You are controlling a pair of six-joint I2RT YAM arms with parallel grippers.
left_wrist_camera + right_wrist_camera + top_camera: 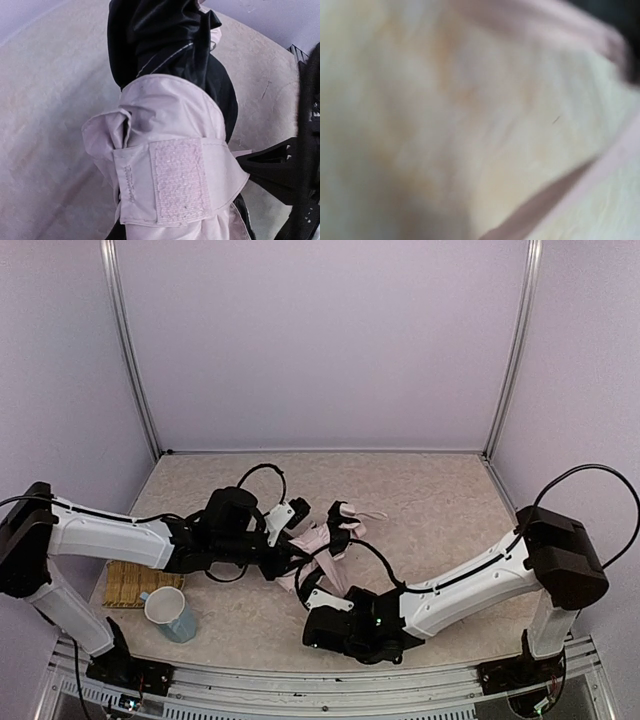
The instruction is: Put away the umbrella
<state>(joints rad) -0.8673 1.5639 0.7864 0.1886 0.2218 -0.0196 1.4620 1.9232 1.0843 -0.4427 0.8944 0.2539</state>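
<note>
The hook-and-loop strap (180, 181) fills the left wrist view, lying open-faced on the half-gathered umbrella (167, 117), whose black lining bulges out above the pink fabric. From above, the umbrella (320, 538) lies mid-worktop (440, 500) between both arms. The left claw (292, 523) is pressed against the bundle and the right claw (310, 576) is at its near end. I cannot tell whether either is clenched or released; the right wrist view is a blur of worktop and pink cloth.

The likely risk is that the unfastened strap lets the folds spring loose. With the claws so close together, they could also collide or snag a rib. The mug (172, 614) beside the woven mat (135, 583) sits near the left forearm and could be knocked.
</note>
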